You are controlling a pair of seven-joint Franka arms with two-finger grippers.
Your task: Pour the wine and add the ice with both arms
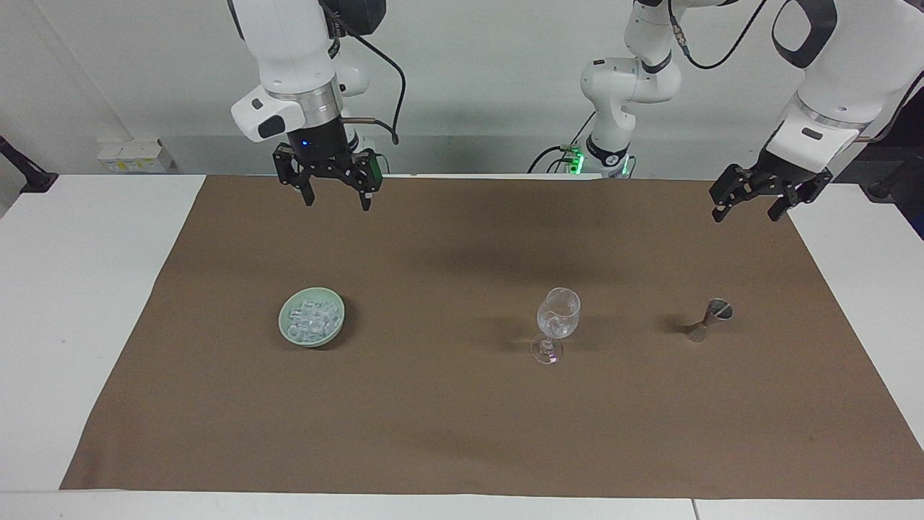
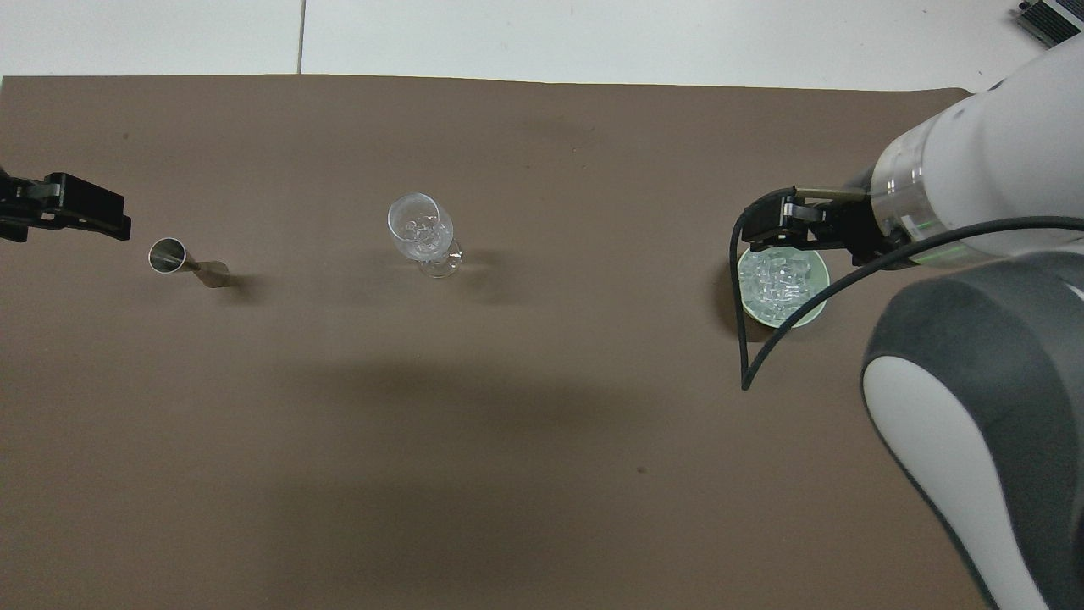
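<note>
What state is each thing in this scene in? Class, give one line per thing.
Stemmed glass: upright, ice cubes inside.
Green bowl: upright, holding ice.
Metal jigger: upright on the brown cloth.
Right gripper: open, empty, raised.
Left gripper: open, empty, raised, waiting.

A white desk [image 1: 86, 289] carries a brown cloth [image 1: 447, 419] that fills most of the facing view. On the cloth, at mid-height in the frame, stand a pale green bowl [image 1: 312, 318] of ice [image 1: 312, 321] left of center, a stemmed glass [image 1: 556, 323] right of center, and a small metal measuring cup [image 1: 709, 319] farther right.
</note>
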